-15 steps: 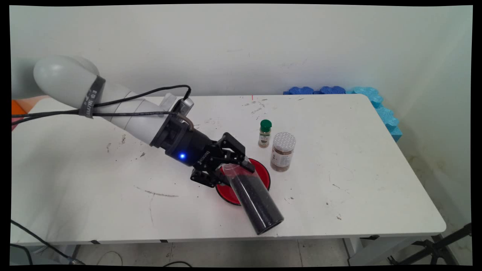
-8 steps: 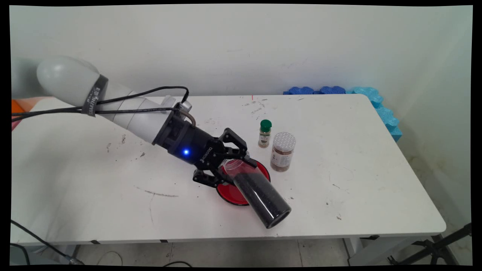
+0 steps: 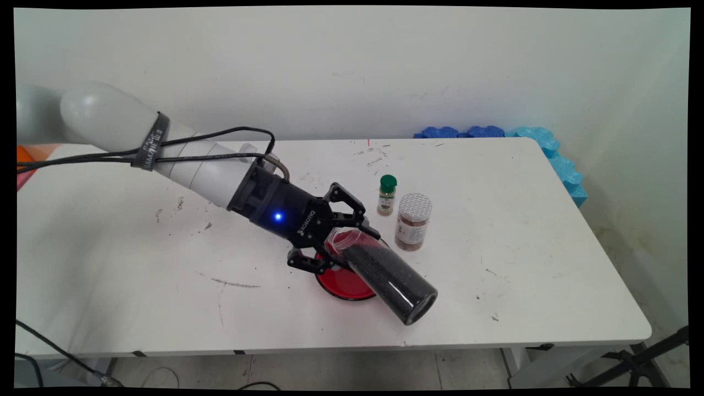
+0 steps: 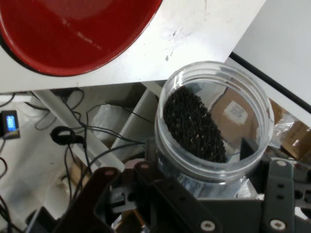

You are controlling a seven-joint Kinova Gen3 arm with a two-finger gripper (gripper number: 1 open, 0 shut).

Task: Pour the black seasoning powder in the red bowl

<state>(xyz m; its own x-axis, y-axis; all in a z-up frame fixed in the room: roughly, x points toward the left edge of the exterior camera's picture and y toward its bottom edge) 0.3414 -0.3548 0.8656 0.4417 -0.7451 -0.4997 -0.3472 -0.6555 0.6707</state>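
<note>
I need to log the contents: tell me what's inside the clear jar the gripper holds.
The clear jar, lidless and tilted over the red plate, holds small black grains filling much of it. The gripper covers part of its wall.

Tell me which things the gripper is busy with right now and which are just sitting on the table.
In use:
- gripper, shut on the clear jar
- clear jar of dark grains, tilted, its open mouth showing in the hand view
- red plate under it

Lying about:
- green-capped bottle
- white-lidded spice jar
- blue foam behind the table
</note>
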